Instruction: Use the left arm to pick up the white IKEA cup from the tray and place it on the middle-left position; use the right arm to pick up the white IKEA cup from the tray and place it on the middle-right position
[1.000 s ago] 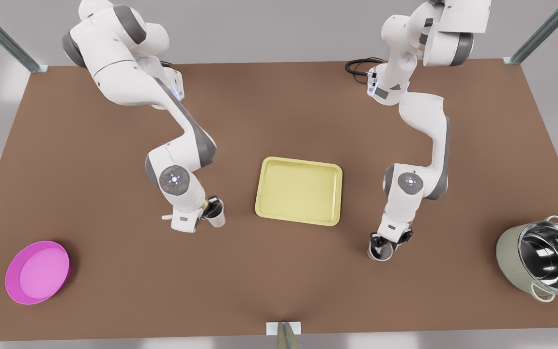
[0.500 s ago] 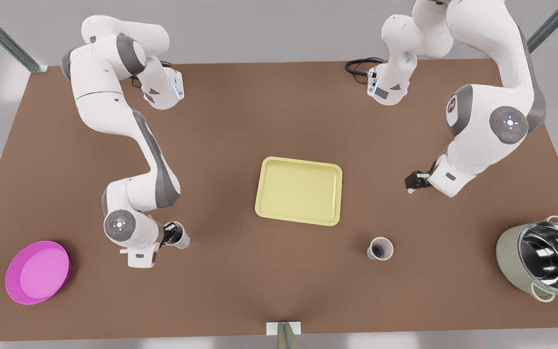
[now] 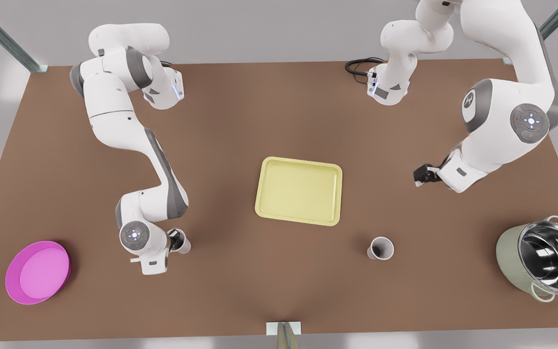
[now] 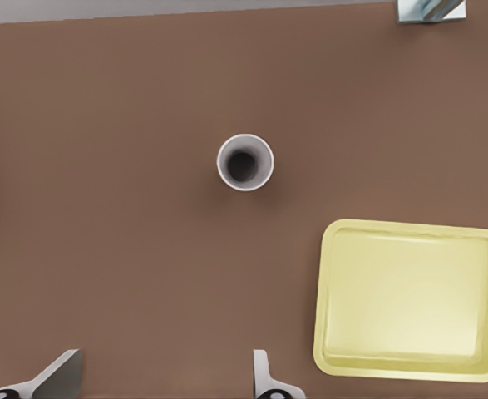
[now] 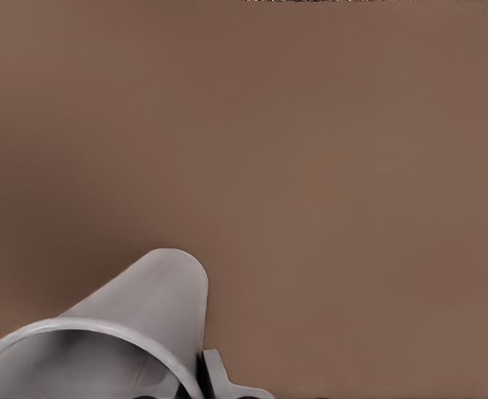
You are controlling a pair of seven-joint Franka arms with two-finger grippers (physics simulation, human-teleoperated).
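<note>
The pale yellow tray (image 3: pixel 299 190) lies bare at the table's centre and also appears in the left wrist view (image 4: pixel 410 299). One white cup (image 3: pixel 380 248) stands upright and free on the brown tabletop, toward the front view's right of the tray (image 4: pixel 244 162). My left gripper (image 3: pixel 420 175) hangs open above the table behind that cup, its fingertips (image 4: pixel 262 376) spread apart with nothing between them. My right gripper (image 3: pixel 175 240), on the front view's left, is shut on the other white cup (image 3: pixel 182 241), which is tilted close to the camera (image 5: pixel 135 320).
A round magenta bowl (image 3: pixel 38 272) sits at the front view's near left. A steel pot (image 3: pixel 543 257) stands at the near right. A black cable (image 3: pixel 360 65) lies by the far arm base. A small bracket (image 3: pixel 284 329) marks the near table edge.
My left gripper let go of its cup, rose and drew back toward the front view's right. My right gripper carried its cup away from the tray toward the front view's near left.
</note>
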